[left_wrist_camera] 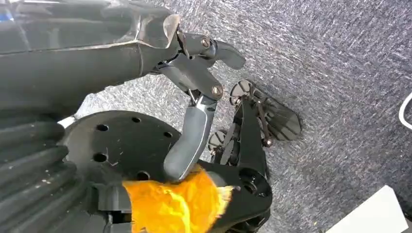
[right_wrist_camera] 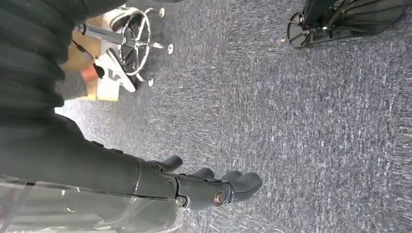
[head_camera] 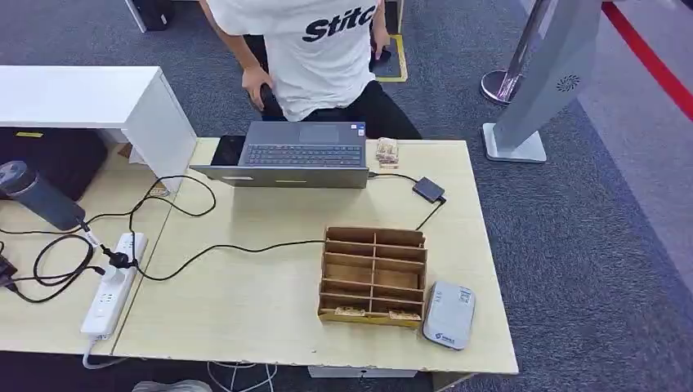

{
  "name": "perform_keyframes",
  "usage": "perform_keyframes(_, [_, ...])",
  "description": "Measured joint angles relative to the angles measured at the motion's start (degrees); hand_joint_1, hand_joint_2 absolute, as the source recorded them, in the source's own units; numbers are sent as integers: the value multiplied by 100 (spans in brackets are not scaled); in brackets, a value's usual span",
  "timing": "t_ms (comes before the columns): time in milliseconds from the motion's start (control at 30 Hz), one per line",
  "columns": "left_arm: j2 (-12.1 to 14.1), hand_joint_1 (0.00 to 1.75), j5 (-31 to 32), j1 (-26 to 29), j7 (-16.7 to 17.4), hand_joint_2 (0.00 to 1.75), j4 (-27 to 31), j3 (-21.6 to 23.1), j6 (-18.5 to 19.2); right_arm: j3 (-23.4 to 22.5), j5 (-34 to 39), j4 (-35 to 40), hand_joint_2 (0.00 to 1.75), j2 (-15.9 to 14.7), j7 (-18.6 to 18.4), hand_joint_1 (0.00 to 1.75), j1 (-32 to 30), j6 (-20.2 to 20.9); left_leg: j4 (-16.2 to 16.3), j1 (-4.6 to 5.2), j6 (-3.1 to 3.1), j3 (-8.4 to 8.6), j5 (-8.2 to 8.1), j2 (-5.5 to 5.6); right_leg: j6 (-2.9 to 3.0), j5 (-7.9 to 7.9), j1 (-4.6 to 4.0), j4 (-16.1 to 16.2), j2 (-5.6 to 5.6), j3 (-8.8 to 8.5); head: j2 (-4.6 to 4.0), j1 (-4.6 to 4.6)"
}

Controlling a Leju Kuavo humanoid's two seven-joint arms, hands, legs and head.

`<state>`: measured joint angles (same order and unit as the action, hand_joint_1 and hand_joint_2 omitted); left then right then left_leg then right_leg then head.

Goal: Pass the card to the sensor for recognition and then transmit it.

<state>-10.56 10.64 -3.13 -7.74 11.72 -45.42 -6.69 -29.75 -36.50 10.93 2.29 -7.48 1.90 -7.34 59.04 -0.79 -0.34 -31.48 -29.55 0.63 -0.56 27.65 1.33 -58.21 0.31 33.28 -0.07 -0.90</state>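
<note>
Two cards (head_camera: 369,313) lie flat, long axes left-right, in the wooden organizer's (head_camera: 373,274) front slots, lower centre of the tabletop (head_camera: 245,310), beside the grey sensor (head_camera: 449,314). Left robot hand (left_wrist_camera: 194,97) holds an orange card at its fingertips; right robot hand (right_wrist_camera: 214,187) hangs empty, fingers loosely apart.

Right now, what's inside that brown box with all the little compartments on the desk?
The cardboard organizer shows two small cards in its nearest row, one per side. The other compartments look empty, though their dividers hide the compartment floors, so a flat card could lie unseen there.
</note>
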Motion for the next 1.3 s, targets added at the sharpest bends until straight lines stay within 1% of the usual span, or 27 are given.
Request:
perform_keyframes(533, [0,0,52,-3,-9,0,0,0,122,-31,-13,0,175,0,-20,0,-1,33,0,0,0,0,0,0,0,0,0,0,0,0,0,0])
perform_keyframes(600, [4,0,70,-2,-26,0,0,0,197,-31,-15,0,175,0,-26,0,0,33,0,0,0,0,0,0,0,0,0,0,0,0,0,-2])
perform_keyframes(633, [11,0,79,-2,-39,175,0,0,258,-33,-15,0,175,2,-26,0,0,44,0,0,0,0,0,0,0,0,0,0,0,0,0,0])
perform_keyframes(800, [17,0,157,-3,-96,175,0,0,278,-83,94,0,175,9,-87,0,0,260,0,0,0,0,0,0,0,0,0,0,0,0,0,0])
perform_keyframes(833, [17,0,179,-2,-107,175,0,0,278,-131,133,0,0,11,-111,0,1,310,0,0,0,0,0,0,0,0,0,0,0,0,0,0])
perform_keyframes(1067, [20,0,301,-2,-127,175,0,0,302,-284,149,0,0,26,-131,0,1,352,0,0,0,0,0,0,0,0,0,0,0,0,0,0])
perform_keyframes(1300, [20,0,374,-2,-129,175,0,2,297,-302,83,0,0,28,-149,0,1,332,0,0,0,0,0,0,0,0,0,0,0,0,0,0])
